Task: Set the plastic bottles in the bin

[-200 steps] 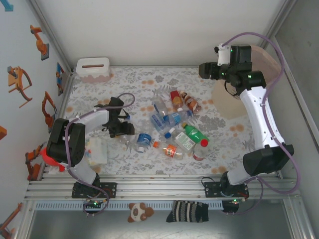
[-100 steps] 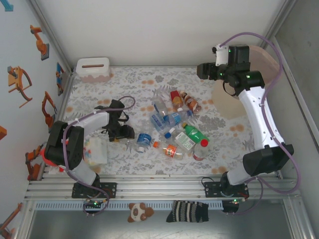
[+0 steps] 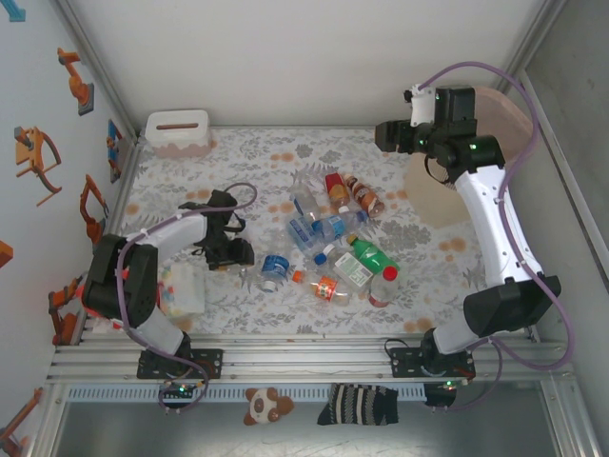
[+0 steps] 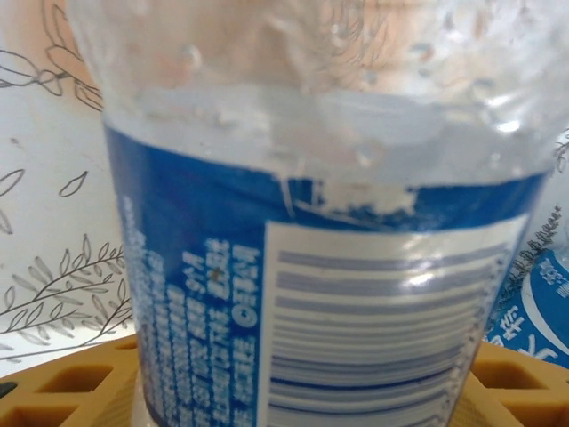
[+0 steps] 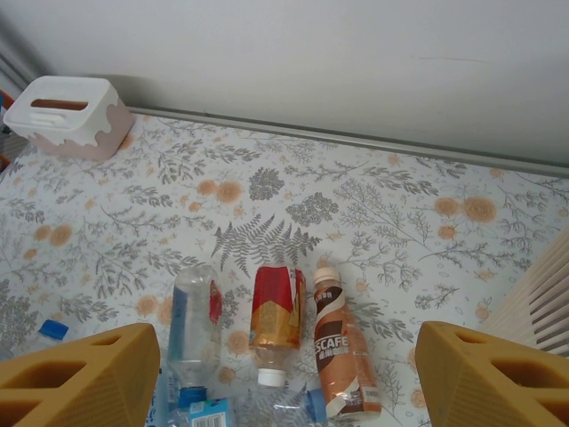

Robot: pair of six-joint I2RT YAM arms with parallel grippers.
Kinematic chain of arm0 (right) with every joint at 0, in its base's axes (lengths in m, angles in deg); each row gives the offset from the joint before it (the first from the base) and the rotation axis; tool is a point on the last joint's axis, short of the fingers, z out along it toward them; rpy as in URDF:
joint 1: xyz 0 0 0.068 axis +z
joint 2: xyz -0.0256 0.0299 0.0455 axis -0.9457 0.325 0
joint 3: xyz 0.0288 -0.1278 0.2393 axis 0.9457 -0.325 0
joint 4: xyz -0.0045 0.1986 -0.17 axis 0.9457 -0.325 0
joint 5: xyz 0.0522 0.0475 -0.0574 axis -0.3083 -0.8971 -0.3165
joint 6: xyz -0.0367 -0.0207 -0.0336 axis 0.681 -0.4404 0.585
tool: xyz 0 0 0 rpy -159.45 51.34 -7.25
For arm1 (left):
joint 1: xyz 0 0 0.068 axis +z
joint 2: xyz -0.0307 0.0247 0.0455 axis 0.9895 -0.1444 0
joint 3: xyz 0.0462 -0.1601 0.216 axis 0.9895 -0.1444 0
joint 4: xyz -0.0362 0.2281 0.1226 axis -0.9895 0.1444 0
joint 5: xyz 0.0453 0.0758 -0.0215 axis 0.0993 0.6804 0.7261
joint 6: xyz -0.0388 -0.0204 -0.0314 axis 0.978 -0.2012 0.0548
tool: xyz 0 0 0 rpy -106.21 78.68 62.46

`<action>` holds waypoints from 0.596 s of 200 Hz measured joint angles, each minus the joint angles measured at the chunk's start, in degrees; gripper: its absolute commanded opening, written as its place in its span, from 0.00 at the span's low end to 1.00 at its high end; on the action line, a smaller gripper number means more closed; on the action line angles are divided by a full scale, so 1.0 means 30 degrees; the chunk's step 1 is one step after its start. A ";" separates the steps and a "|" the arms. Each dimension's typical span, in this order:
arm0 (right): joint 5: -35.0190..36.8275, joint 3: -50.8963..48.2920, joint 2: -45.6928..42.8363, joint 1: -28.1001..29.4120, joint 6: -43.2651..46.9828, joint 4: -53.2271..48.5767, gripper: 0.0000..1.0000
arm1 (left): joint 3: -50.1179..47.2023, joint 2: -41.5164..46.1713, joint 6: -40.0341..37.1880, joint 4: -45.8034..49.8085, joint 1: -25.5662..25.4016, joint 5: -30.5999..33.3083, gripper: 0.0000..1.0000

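My left hand (image 3: 231,252) lies low on the floral-patterned desk (image 3: 238,162), at the left edge of a scatter of small plastic bottles (image 3: 328,227). Its jaws are spread wide around a clear plastic bottle with a blue barcode label (image 4: 311,294). In the left wrist view that bottle sits between my two orange fingers (image 4: 62,391), though I cannot tell whether the pads press on it. A second blue-labelled bottle (image 4: 544,307) lies just beside it on the right. My right hand (image 3: 388,135) hangs high over the far right of the desk, released and holding nothing. It hovers next to the tall beige-pink bin with a pink liner (image 3: 430,202), whose ribbed wall shows at the right edge of the right wrist view. Below that hand three bottles lie side by side on the desk: a clear bottle with a blue cap (image 5: 194,325), a red-labelled bottle with a white cap (image 5: 276,311) and a brown-labelled coffee bottle (image 5: 338,360). The rest of the scatter, a green bottle (image 3: 374,255) among it, lies mid-desk, near the bin but outside it. A white-and-pink tissue box (image 3: 177,133) sits in the far left corner.
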 measured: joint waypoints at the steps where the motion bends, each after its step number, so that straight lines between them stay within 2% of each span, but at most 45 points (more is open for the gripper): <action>1: 0.0000 0.0000 0.0000 0.0000 0.0000 0.0000 0.74 | 0.0000 0.0051 0.0000 0.0007 0.0000 0.0007 0.60; 60: -0.1450 -0.1020 -0.0393 0.0357 -0.0597 0.1020 0.74 | 0.0525 0.3198 -0.0211 -0.0991 0.0000 -0.0619 0.56; 119: -0.5355 -0.3300 -0.1581 0.0874 -0.2069 0.4393 0.74 | 0.1253 0.4932 -0.0860 -0.5931 -0.0051 -0.4452 0.54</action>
